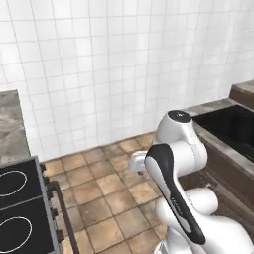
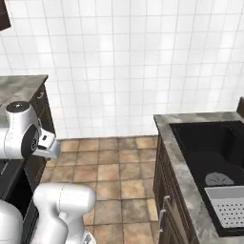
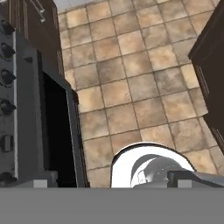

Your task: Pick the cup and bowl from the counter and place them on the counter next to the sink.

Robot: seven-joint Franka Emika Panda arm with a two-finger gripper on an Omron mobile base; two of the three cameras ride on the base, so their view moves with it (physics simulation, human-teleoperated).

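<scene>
The sink (image 2: 209,152) sits at 4 o'clock in the right base view. It is a black rectangular basin sunk into the tabletop (image 2: 178,157), and the right edge of the picture cuts it off. A light grey perforated tray (image 2: 228,205) lies at its near end, also cut at the edge, with a round grey drain (image 2: 219,179) just beyond it. From the left base view the same basin appears at 3 o'clock, partly hidden behind the arm (image 1: 173,163). The arm's glossy white shells and dark joints fold up from 5 o'clock and cover part of the floor.

The tabletop is mottled grey-beige stone over dark brown wooden cabinet fronts (image 2: 164,190). A second stretch of this stone lies at 9 o'clock in both base views. The bare strip of stone beside the sink is narrow.

The black stovetop (image 1: 20,208), marked with thin white rings, is cut off at 8 o'clock in the left base view. Dark knobs (image 3: 6,76) run down the grey oven front (image 3: 26,109) at 9 o'clock in the hand view, too blurred to show any marking.

The tool stands spread wide, pinching nothing. Its camera looks down on the floor (image 3: 131,87), which is laid with square brown and tan tiles of matte, uneven tone. The wall (image 2: 124,62) is small glossy white tile.
</scene>
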